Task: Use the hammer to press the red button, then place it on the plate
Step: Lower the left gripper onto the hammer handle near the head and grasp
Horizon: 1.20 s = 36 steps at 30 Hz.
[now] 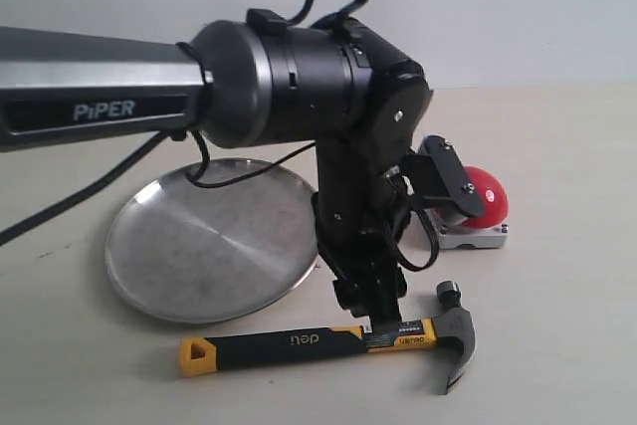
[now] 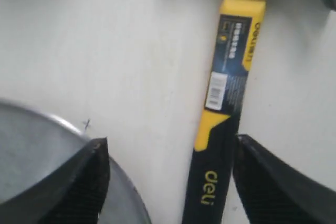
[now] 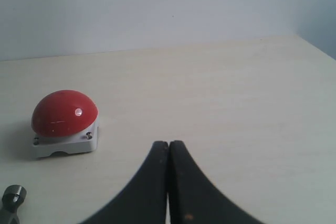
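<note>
The hammer (image 1: 309, 342) lies flat on the table in front of the plate (image 1: 199, 246), its dark head to the right. My left gripper (image 1: 378, 321) has come down over the handle near the yellow neck. In the left wrist view the gripper (image 2: 169, 141) stands open astride the black handle (image 2: 212, 182), which lies close against one finger (image 2: 273, 177). The other finger (image 2: 79, 179) hangs over the plate's rim (image 2: 58, 121). The red button (image 1: 486, 196) sits behind, partly hidden by the arm. My right gripper (image 3: 168, 143) is shut and empty, with the red button (image 3: 64, 111) ahead of it.
The left arm's thick forearm (image 1: 149, 87) spans the upper left of the exterior view, with cables looping off it. The hammer's striking face (image 3: 11, 195) shows at the edge of the right wrist view. A pale wall stands behind the table.
</note>
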Each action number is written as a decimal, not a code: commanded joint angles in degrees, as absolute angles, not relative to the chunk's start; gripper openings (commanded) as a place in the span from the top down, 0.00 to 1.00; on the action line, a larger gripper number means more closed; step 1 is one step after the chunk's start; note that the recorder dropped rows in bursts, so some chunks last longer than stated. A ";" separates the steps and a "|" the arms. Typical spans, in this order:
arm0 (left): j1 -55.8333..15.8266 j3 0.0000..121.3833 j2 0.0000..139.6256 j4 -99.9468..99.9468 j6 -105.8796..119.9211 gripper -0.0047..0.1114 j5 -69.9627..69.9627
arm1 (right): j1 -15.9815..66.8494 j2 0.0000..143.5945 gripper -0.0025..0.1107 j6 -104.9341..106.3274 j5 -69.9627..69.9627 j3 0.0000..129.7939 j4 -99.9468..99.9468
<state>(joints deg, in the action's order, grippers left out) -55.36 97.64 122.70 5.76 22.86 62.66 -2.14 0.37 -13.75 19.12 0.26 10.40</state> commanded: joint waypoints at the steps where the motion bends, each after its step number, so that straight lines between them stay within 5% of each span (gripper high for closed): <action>1: -56.42 98.78 123.97 1.64 25.89 0.40 62.24 | -2.50 0.00 0.98 -13.62 18.75 0.00 10.92; 36: -56.53 98.78 131.52 -8.12 35.12 0.40 54.01 | -2.50 0.00 0.98 -13.62 18.30 0.00 10.92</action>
<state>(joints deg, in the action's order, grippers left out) -56.30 98.47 130.78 -7.48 35.51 53.45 -2.14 0.37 -13.75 19.01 0.26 10.40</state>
